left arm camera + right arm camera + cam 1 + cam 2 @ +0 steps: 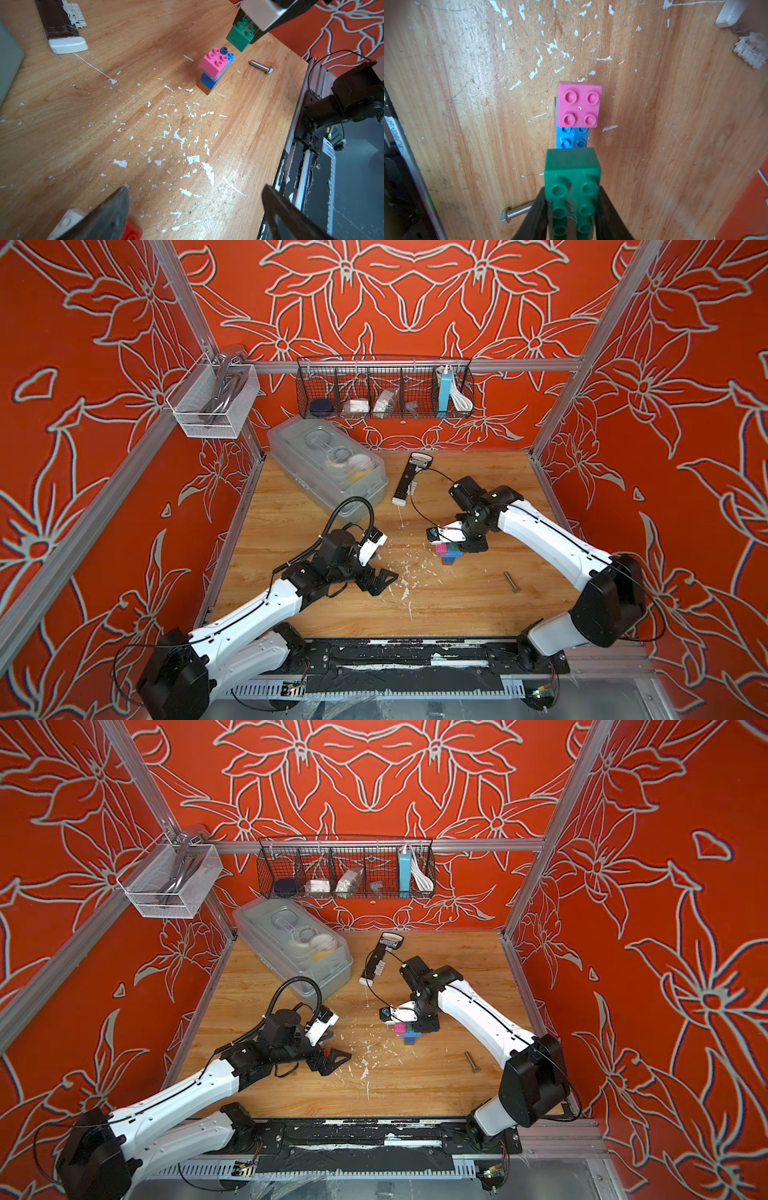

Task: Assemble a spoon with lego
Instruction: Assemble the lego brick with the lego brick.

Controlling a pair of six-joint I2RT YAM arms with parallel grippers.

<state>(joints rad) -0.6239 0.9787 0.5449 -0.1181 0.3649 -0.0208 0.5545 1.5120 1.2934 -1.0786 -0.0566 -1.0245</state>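
A partly built spoon (pixel 214 70) stands upright on the wooden table: brown brick at the bottom, blue above it, then a wide light blue brick (pixel 571 139) with a pink brick (pixel 579 105) on one half. In both top views it sits right of centre (pixel 449 555) (pixel 406 1036). My right gripper (pixel 572 195) is shut on a green brick (pixel 572 172) (pixel 240 35), held just above the bare studs of the light blue brick, beside the pink one. My left gripper (pixel 195 191) is open and holds nothing. A white brick (pixel 68 218) and a red brick (pixel 131 230) lie by one of its fingers.
A steel bolt (pixel 511 582) lies right of the stack. A long black-and-white bar tool (pixel 409 479) and a clear plastic box (pixel 326 464) lie at the back. A wire basket (pixel 384 389) and a mesh basket (pixel 214 400) hang on the walls. White flecks mark the table.
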